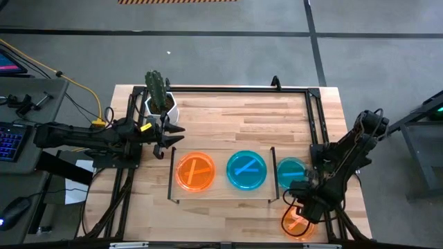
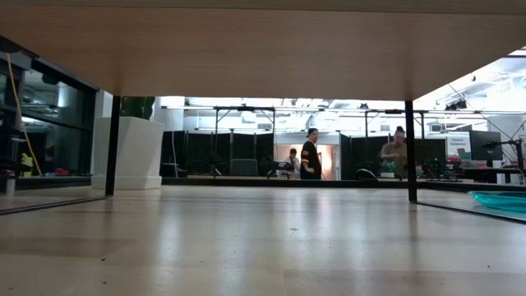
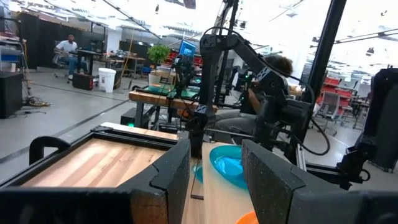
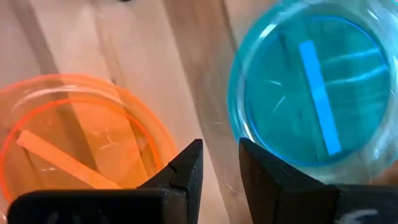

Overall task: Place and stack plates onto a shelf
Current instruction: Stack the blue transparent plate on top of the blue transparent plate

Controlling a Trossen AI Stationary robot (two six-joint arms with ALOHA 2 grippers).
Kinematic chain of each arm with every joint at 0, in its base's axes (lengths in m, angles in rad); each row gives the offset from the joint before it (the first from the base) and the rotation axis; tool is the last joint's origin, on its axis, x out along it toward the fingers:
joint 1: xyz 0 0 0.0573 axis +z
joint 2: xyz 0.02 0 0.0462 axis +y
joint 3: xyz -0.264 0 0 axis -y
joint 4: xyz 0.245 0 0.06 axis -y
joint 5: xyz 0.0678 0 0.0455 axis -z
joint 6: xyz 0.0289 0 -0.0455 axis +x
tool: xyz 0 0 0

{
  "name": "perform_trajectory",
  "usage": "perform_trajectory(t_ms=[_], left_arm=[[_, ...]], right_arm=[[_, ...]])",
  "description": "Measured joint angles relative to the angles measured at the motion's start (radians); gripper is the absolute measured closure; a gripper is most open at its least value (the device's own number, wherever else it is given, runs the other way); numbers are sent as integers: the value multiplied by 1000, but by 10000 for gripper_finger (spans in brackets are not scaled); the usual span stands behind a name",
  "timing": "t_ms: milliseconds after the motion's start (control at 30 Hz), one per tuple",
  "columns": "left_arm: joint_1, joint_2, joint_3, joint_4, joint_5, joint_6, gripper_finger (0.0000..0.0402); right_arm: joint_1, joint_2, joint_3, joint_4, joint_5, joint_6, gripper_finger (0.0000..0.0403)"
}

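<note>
The shelf [image 1: 221,194] is a low light-wood board with black end rails. An orange plate [image 1: 196,171] and a teal plate [image 1: 246,170] lie flat on it, side by side. Another teal plate [image 1: 291,169] lies on the table just right of the shelf, and another orange plate [image 1: 296,223] lies near the table's near right corner. My right gripper [image 1: 302,205] hangs over the table between these two plates, pointing down and slightly open; in its wrist view its fingers [image 4: 221,163] stand between the orange plate [image 4: 68,149] and the teal plate [image 4: 317,93]. My left gripper [image 1: 173,142] waits open, left of the shelf.
A cactus in a white pot [image 1: 160,102] stands at the far left of the table, just behind my left gripper. The tabletop has a black frame [image 1: 315,131]. In the low view the shelf board [image 2: 263,49] spans overhead on black legs [image 2: 113,144]. People stand in the room behind [image 2: 311,154].
</note>
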Motion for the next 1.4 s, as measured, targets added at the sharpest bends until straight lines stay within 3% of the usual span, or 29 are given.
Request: perform_trajectory(t_ms=[700,967,1400], left_arm=[[0,0,0,7,0,0,266],[0,0,0,7,0,-1,266],[0,0,0,7,0,0,266]], right_arm=[[0,219,0,10,25,-152,318],[0,232,0,-9,70,-143,318],[-2,228,-46,3,54,-46,318]])
